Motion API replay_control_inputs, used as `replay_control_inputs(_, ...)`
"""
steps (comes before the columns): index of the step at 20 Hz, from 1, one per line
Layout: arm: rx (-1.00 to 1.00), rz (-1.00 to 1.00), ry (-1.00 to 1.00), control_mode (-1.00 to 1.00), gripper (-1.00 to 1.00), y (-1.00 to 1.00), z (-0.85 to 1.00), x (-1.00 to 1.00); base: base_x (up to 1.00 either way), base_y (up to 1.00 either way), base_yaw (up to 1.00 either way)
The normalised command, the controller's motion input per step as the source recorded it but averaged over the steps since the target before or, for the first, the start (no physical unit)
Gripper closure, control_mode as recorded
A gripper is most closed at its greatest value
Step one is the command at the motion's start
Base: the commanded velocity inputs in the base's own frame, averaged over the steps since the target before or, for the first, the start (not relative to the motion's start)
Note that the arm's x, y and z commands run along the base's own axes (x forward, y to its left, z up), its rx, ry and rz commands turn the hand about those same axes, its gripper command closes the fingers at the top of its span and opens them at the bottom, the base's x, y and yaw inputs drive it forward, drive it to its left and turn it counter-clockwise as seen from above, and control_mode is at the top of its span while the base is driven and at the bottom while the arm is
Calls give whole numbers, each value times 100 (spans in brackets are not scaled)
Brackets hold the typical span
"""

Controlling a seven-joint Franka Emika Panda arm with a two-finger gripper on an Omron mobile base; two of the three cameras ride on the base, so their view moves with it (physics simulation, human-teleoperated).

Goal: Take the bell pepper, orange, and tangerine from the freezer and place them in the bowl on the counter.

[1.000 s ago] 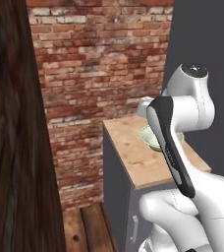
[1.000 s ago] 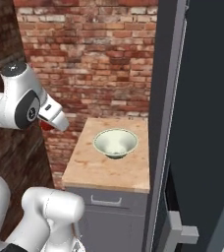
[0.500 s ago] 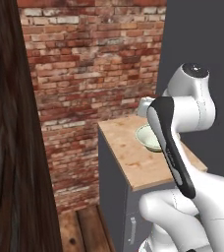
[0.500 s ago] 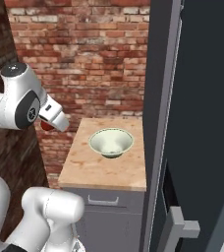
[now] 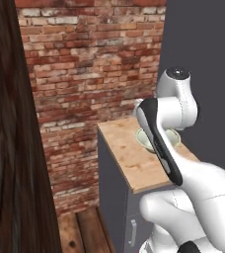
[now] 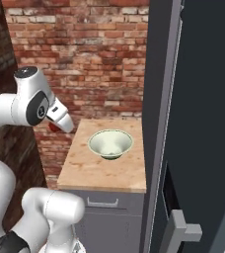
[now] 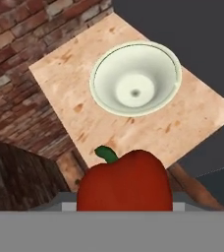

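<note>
Jaws clenched on the bell pepper (image 7: 124, 181), well short of the bowl (image 7: 135, 78); it looks light, glossy, probably slippery, so hold its wide middle.

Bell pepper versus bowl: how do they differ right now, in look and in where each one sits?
The bell pepper is glossy red with a green stem; the bowl is pale greenish-white. The bell pepper is a solid lump, while the bowl is a wide open dish, empty inside. The bell pepper is held up in the shut gripper, while the bowl rests on the wooden counter. Both look rounded and smooth.
</note>
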Motion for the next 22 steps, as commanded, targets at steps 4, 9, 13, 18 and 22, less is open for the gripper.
replay_control_inputs(4, 0, -11, 10, -100, 100, 0, -36, 55, 0, 0, 0)
replay_control_inputs(9, 0, -7, 12, -100, 100, 0, -21, 52, 0, 0, 0)
replay_control_inputs(13, 2, -1, 19, -100, 100, -24, -14, 45, 0, 0, 0)
replay_control_inputs(18, 2, 0, 16, -100, 100, -39, -17, 28, 0, 0, 0)
replay_control_inputs(22, 0, 0, 5, -100, 100, -31, -29, 11, 0, 0, 0)
